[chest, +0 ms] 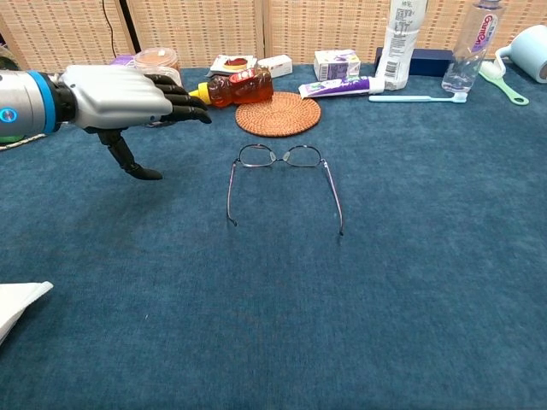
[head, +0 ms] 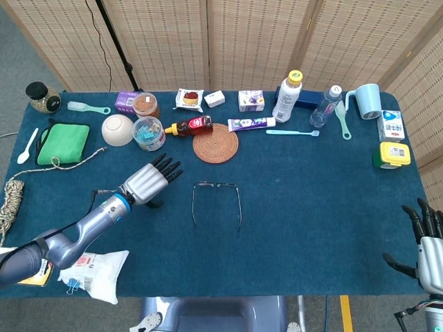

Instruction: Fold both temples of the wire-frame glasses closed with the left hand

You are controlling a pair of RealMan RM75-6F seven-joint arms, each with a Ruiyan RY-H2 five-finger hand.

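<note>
Reaching with spread, empty fingers, the left hand (head: pixel 147 183) should meet the glasses (head: pixel 217 203) low. Push the near arm (chest: pixel 230 192) inward gently.

Silver-grey shells and black fingers are seen on the left hand (chest: pixel 128 94) and right hand (head: pixel 430 249); a blue wrist ring is borne by the grey left arm (head: pixel 66 242).

light: bright, even, from overhead | shadows: soft and short, a faint one under the left hand (chest: pixel 128 94) on the counter (chest: pixel 385 299) | glare: none, cloth is matte | focus: both views sharp, small labels at 12 o'clock unreadable | distortion: chest view slightly stretched toward 3 and 9 o'clock edges
</note>
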